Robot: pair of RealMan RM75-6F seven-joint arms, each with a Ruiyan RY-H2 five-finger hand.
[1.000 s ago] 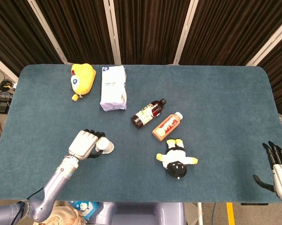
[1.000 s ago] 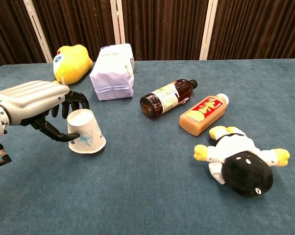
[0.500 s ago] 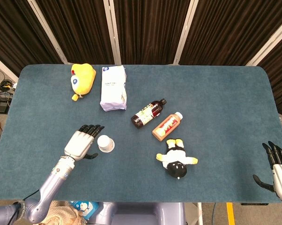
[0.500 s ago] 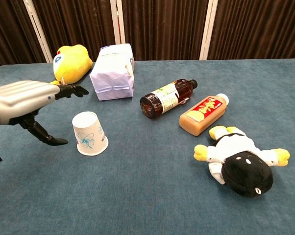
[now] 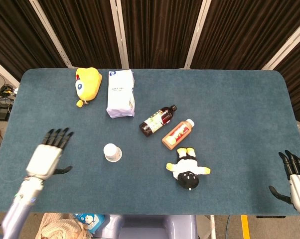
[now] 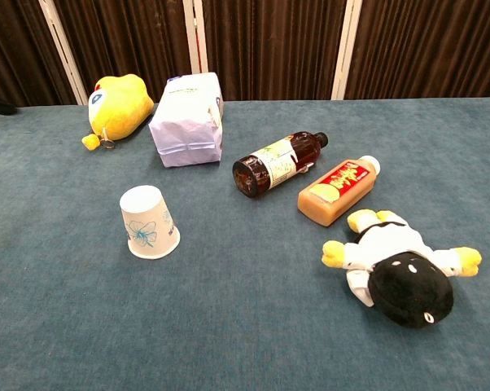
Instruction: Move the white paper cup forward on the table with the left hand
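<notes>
The white paper cup with a blue flower print (image 6: 149, 222) is seen upside down on the blue-grey carpeted table (image 5: 229, 99), rim down, touched by nothing. Open carpet lies all around the cup; the near table edge is well behind it. Ahead of the cup and slightly right lies the white plastic packet (image 5: 120, 92); ahead-left, the yellow plush toy (image 5: 87, 84). To the cup's right lie the dark brown bottle (image 5: 157, 120), the orange-labelled bottle (image 5: 178, 133) and the black-and-white plush penguin (image 5: 188, 169), all well apart from it.

The left hand (image 5: 47, 156) is held well left of the cup, fingers spread, holding nothing. The right hand (image 5: 295, 175) hangs at the far right table edge, fingers apart, empty.

Compared with half a second ago, the left hand has been withdrawn leftward from just beside the cup; the cup is unmoved.
</notes>
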